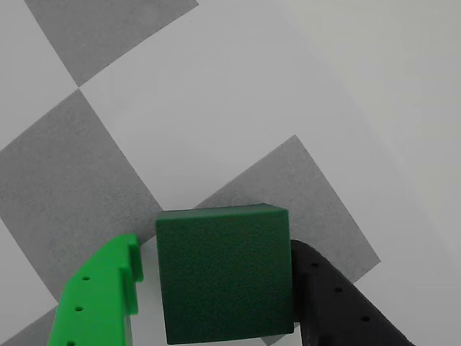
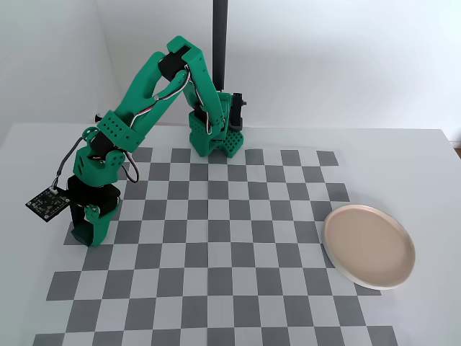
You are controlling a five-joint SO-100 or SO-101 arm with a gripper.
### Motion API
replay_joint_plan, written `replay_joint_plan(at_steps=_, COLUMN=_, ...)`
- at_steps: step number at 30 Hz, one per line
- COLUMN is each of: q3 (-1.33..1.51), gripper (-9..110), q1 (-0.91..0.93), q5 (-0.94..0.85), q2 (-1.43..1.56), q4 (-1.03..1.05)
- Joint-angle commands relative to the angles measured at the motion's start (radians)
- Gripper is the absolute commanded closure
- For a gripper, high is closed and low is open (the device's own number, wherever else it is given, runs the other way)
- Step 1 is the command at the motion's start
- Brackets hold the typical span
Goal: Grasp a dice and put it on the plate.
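- While the wrist view shows the small dark green matte cube dice (image 1: 225,274) close up, it shows neither the arm nor the plate; the gripper (image 1: 216,285) has its bright green plastic finger (image 1: 97,299) just left of the dice with a thin gap, and its black plastic finger (image 1: 338,303) against the dice's right face; the jaws stand apart around the cube, and a firm clamp cannot be told.
- From the fixed view, the bright green jointed robot arm (image 2: 155,86) reaches down to the left side of the board, its gripper (image 2: 85,234) low at the surface; the dice itself shows partly between the gripper's fingertips there; a small dark circuit board (image 2: 48,205) hangs at the wrist.
- Only the fixed view shows the round shallow beige-pink plate with a paler cream rim (image 2: 369,246), lying at the right edge of the board, well apart from the gripper.
- A grey-and-white checkered mat (image 2: 230,274) covers a white table (image 2: 403,158); plain white walls stand behind, and a dark upright pole (image 2: 220,40) rises behind the arm's base.
- Seen close, the dice has plain, finely grained faces with no pips and sits over a grey square of the mat.
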Motion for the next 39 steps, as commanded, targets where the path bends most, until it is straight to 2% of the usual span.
replay_joint_plan(at_steps=1, q3=-0.005, gripper=91, q1=0.000, q5=-0.018, q2=0.091, q4=-0.002)
replay_joint_plan(at_steps=7, q3=-0.005, gripper=105, q1=-0.003, q5=-0.009, q2=0.089, q4=-0.003)
replay_joint_plan(at_steps=22, q3=-0.051, gripper=105, q1=-0.101, q5=0.158, q2=0.132, q4=-0.066)
replay_joint_plan(at_steps=33, q3=-0.052, gripper=105, q1=-0.299, q5=0.229, q2=0.268, q4=-0.103)
replay_joint_plan(at_steps=39, q3=-0.051, gripper=106, q1=-0.428, q5=0.235, q2=0.359, q4=-0.048)
